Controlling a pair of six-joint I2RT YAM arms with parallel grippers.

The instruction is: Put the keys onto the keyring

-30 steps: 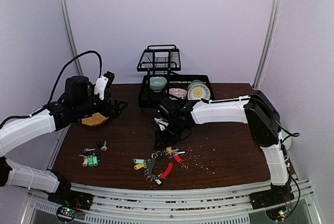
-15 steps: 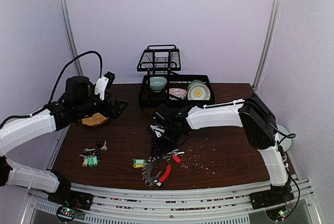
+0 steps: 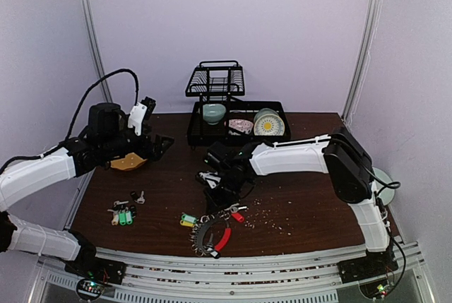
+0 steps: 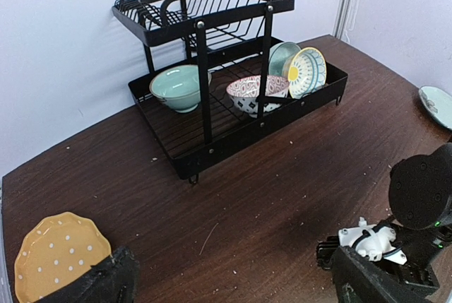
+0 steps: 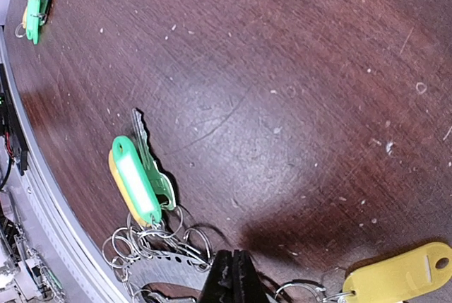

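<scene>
We see the keyring [image 3: 210,234] flat near the tabletop's [image 3: 304,190] front edge, its red arc [image 3: 224,236] running near-left to far-right, right tool [image 5: 233,278] pinched together at its far rim, left tool [image 4: 229,285] spread wide.

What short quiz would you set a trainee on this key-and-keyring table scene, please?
1. True or false: the right gripper has its jaws wide apart.
2. Where do the loose keys lie relative to the keyring? A) to its left, apart from it; B) to its right; C) threaded on it.
3. In the right wrist view, two tags lie stacked. What colour is the upper tag?
Key: 1 false; 2 A; 3 green.
</scene>
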